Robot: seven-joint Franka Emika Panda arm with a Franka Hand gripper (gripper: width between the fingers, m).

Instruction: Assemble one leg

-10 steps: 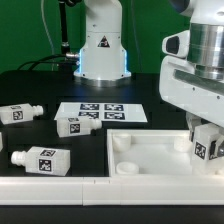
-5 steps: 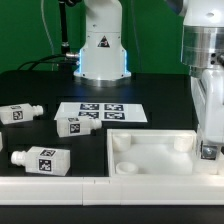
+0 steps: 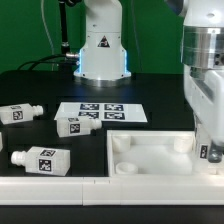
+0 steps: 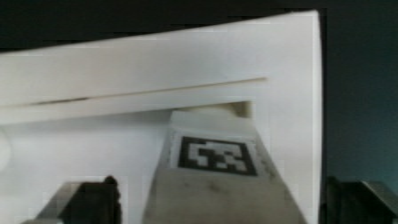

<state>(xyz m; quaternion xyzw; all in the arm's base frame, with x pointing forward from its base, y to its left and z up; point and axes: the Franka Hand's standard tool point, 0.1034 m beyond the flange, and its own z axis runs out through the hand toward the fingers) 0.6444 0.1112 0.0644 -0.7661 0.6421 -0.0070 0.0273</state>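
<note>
The pincer has opened around a leg — in the wrist view the tagged white block stands in the gap between the two dark fingers, and its long axis runs straight away from the camera, down toward the square tabletop piece below. In the exterior view the arm stands over that piece at the exterior view's right, with the released leg low at its near right corner, upright as far as I can judge. So whether the leg stays standing likely turns on one thing: the leg's lower end lining up with a corner hole directly beneath, which neither view shows.

Four more legs lie on the black desk, well apart from the pincer. No readable writing — only square black-and-white tags on the legs and the marker board.
</note>
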